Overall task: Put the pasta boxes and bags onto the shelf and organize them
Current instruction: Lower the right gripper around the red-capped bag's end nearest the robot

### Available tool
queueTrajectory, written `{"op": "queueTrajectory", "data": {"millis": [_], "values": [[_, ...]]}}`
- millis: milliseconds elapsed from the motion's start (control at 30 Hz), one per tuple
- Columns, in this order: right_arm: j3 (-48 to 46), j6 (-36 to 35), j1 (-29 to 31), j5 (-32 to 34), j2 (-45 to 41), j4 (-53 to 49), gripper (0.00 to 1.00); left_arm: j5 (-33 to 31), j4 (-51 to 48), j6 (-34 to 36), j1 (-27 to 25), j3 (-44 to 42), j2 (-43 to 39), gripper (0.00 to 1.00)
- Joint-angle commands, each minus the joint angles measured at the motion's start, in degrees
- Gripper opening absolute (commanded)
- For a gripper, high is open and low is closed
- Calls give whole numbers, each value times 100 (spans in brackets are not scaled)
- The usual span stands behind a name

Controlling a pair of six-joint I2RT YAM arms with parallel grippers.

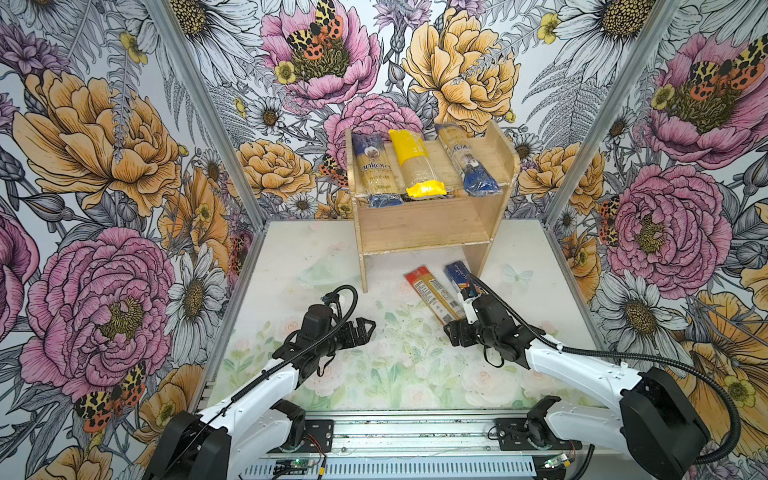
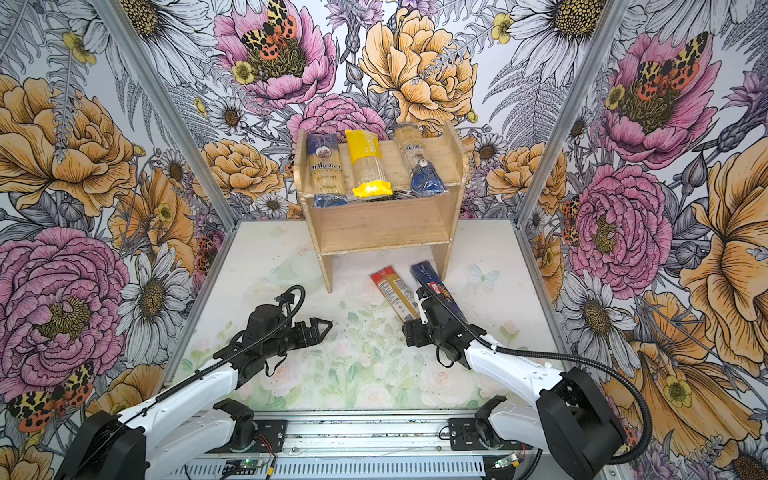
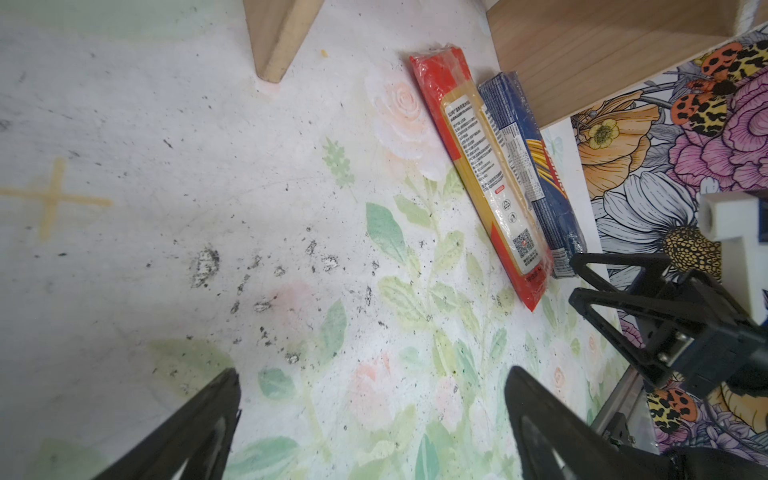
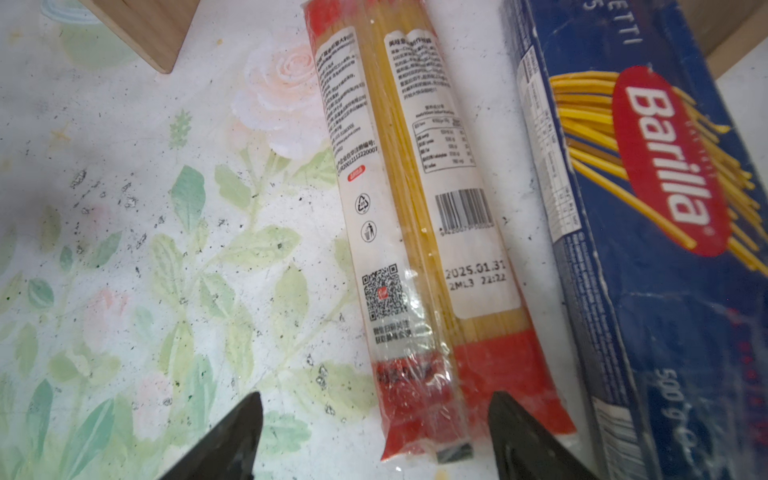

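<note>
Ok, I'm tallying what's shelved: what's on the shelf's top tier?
Three packs side by side: the ankara bag, the yellow-ended bag, the slimmer blue-ended bag. The shelf surface beneath them is covered, so anything under them cannot be seen.

Floral table (image 1: 286, 286), shelf (image 1: 424, 226), red-ended pack (image 1: 434, 293), Barilla pack (image 1: 456, 270), perhaps touching

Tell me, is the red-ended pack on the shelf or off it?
Off it. The red-ended pack lies flat on the table, before the shelf, beside the Barilla pack.
</note>
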Motion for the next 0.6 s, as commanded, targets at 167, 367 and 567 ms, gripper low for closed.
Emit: {"op": "queueTrajectory", "data": {"millis": [167,367,567], "values": [[78,-19,49,582,126,359,86,34,6,118,-22,-12,-160,99],[122,-47,46,761,383,503,86,28,-4,118,-23,-12,-191,99],[175,-95,45,770,849,876,86,21,-68,126,-22,-8,-221,99]]}}
